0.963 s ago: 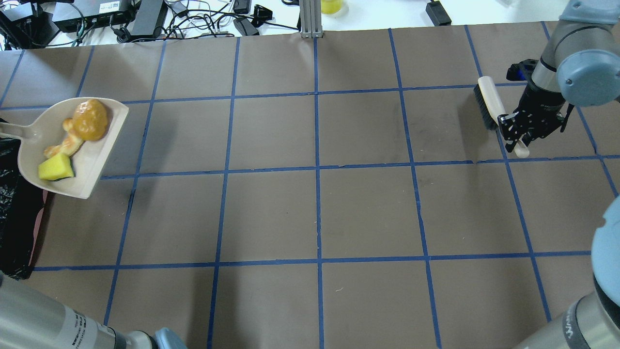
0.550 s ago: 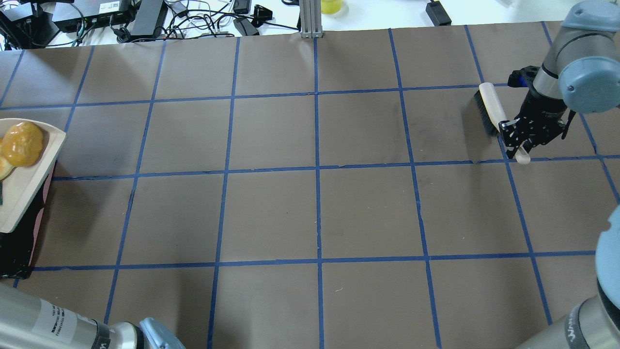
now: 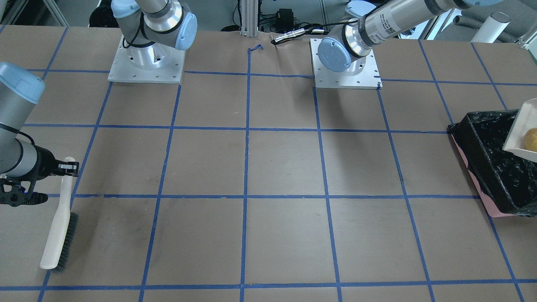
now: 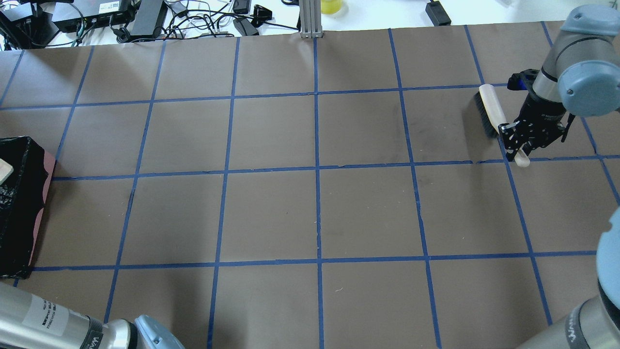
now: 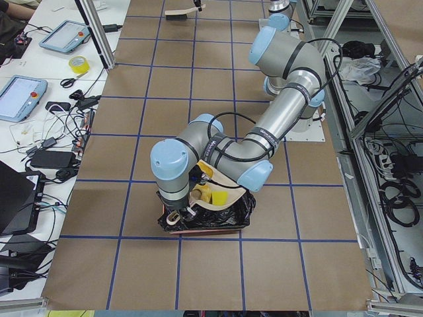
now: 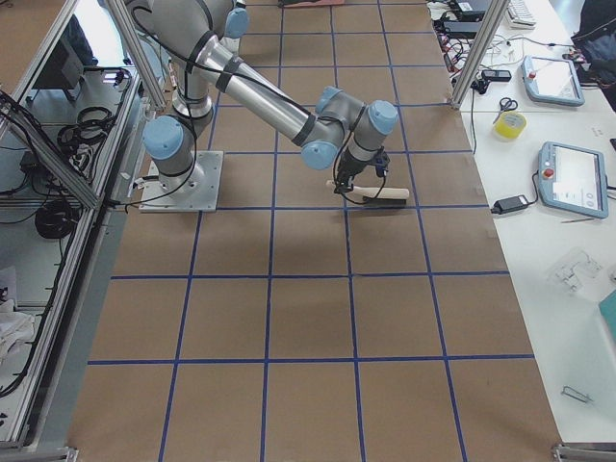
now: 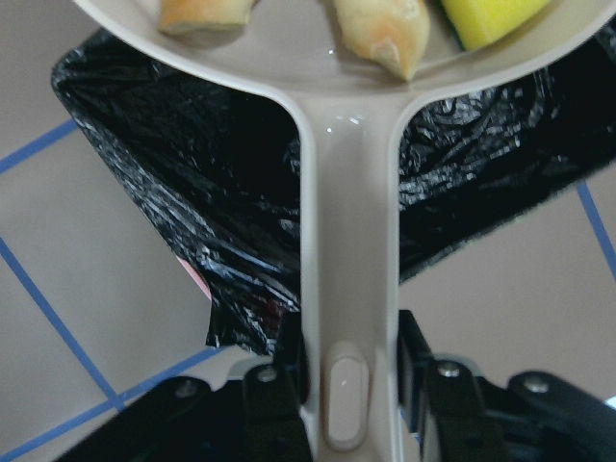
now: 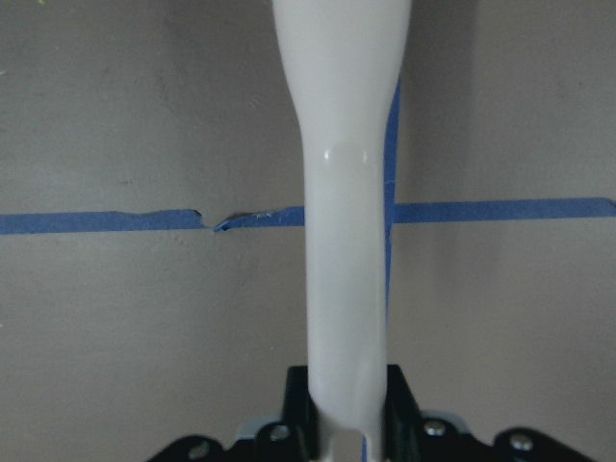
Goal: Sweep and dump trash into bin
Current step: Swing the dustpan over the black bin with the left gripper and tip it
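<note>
Gripping the beige dustpan by its handle, the left gripper has a finger pressed on either side of the stem; the pan hangs above the bin, whose crinkly black liner fills the wrist view beneath it. From the front-facing view the pan overlaps the bin's outer side, and pink shows along the bin's lower edge. All of the trash lies in the pan, none in the bin; the croissant and the yellow-green wedge sit by the root of the handle; the brown potato-like lump shows at the pan's far part. Well apart from the bin, at the opposite end of the desk, the right gripper is clamped on the pale handle of a brush; its dark bristles face the bin, and whether they touch the desk cannot be told.
</note>
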Controlling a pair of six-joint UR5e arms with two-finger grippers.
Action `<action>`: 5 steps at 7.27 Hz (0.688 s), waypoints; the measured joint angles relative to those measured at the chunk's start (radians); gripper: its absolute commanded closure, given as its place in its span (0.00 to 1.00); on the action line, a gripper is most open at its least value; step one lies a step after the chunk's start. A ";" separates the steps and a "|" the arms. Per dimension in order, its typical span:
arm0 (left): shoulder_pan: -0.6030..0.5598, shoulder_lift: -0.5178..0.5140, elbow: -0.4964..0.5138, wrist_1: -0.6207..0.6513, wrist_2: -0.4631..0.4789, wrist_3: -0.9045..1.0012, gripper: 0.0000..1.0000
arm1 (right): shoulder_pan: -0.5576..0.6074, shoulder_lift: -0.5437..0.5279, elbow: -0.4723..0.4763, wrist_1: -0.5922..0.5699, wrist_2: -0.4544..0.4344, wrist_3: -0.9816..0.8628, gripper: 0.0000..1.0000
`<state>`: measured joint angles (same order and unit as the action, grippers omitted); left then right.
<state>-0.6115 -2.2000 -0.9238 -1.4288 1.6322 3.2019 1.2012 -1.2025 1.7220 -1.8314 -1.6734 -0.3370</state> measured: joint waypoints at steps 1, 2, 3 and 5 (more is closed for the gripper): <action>-0.001 -0.008 0.001 0.044 0.004 0.041 1.00 | 0.000 0.004 0.000 0.001 0.000 0.003 0.84; -0.004 -0.011 -0.001 0.088 0.004 0.083 1.00 | 0.000 0.008 0.001 0.002 0.000 0.007 0.73; -0.009 -0.010 -0.007 0.127 0.002 0.110 1.00 | 0.000 0.013 0.001 0.002 -0.001 0.009 0.68; -0.023 0.010 -0.036 0.184 0.003 0.122 1.00 | 0.000 0.025 0.001 0.002 -0.002 0.010 0.60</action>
<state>-0.6349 -2.1905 -0.9602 -1.2447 1.6356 3.3242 1.2011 -1.1773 1.7229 -1.8298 -1.6749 -0.3269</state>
